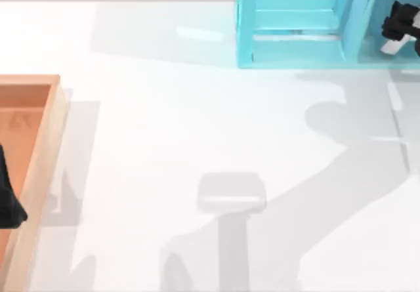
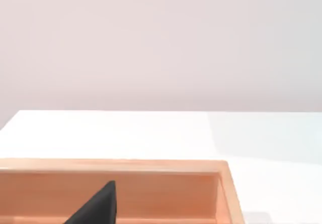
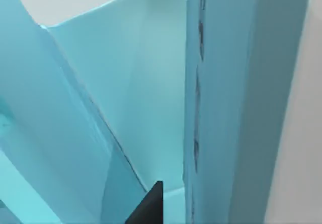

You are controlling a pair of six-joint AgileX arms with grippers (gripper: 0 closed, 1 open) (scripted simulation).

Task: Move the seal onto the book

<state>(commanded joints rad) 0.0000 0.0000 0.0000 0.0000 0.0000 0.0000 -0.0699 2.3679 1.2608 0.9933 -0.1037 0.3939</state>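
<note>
The seal is out of view, and the book is out of view too. My left gripper is a dark shape at the table's left edge, hanging over the wooden tray. One of its fingers shows in front of the tray's inner wall. My right gripper is at the far right, up against the right end of the turquoise shelf unit. One of its fingers shows close to the shelf's panels.
The white table stretches between the tray at the left and the shelf at the back. Grey shadows of the arms lie across its front and right parts.
</note>
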